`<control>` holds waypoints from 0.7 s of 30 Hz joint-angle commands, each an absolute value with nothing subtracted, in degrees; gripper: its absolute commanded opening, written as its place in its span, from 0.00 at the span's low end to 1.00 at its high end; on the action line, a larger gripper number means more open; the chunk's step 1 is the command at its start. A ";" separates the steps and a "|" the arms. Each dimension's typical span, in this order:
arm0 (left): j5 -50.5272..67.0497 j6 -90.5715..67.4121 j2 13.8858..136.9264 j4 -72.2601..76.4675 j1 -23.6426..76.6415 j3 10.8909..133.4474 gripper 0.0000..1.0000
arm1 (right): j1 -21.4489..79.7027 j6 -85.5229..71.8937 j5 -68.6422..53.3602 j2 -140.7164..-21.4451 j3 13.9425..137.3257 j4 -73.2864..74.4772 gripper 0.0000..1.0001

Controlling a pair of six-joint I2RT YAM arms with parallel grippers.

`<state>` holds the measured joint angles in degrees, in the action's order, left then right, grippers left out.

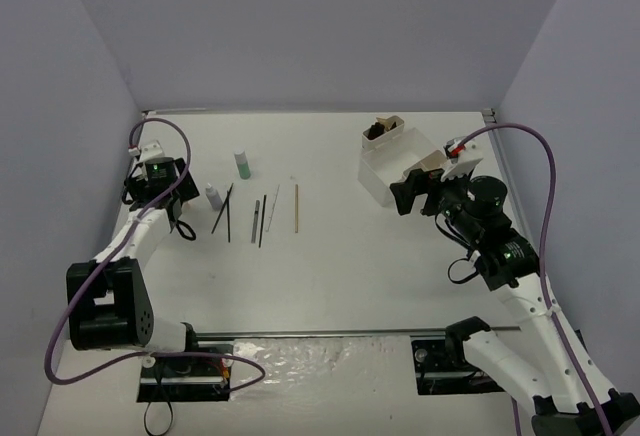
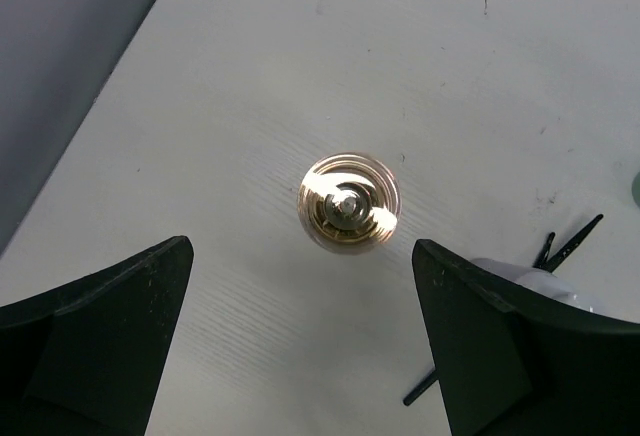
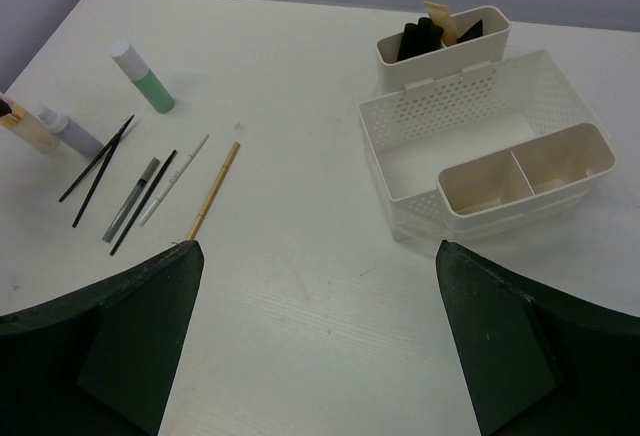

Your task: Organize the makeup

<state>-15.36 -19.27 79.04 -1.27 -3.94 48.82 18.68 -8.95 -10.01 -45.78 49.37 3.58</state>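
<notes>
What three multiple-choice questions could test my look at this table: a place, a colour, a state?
1. The white box stands: A) right of the pencils B) left of them C) on them
2. The bottle behind the pencils is mainly: A) red B) green C) blue
3. The right gripper is: A) shut on a brush B) gripping the box C) open and empty
Answers: 1 A: it sits on the robot's right. 2 B: green body, pale cap. 3 C: fingers wide apart, nothing between.
</notes>
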 commanded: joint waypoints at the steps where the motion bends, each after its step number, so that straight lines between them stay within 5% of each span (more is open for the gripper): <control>1: -13.95 -16.99 81.26 10.33 -5.36 50.71 0.88 | 18.37 -9.14 -11.56 -44.83 49.68 -2.35 1.00; 11: -10.46 -14.54 87.65 15.67 -5.89 50.74 0.69 | 18.37 -8.95 -11.50 -45.29 49.31 -2.46 1.00; 16: -10.80 -14.77 87.57 16.56 -5.89 49.55 0.48 | 18.46 -8.95 -11.41 -45.33 49.29 -2.45 1.00; 18: -10.93 -14.21 86.92 16.02 -5.89 49.33 0.26 | 18.46 -8.88 -11.27 -45.18 49.22 -2.37 1.00; 21: -11.34 -13.79 85.70 15.22 -5.89 49.19 0.15 | 18.46 -8.79 -11.16 -44.94 49.22 -2.40 1.00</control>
<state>-10.58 -14.76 88.98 11.87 -5.61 48.68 18.68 -8.95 -10.96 -45.15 49.12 2.75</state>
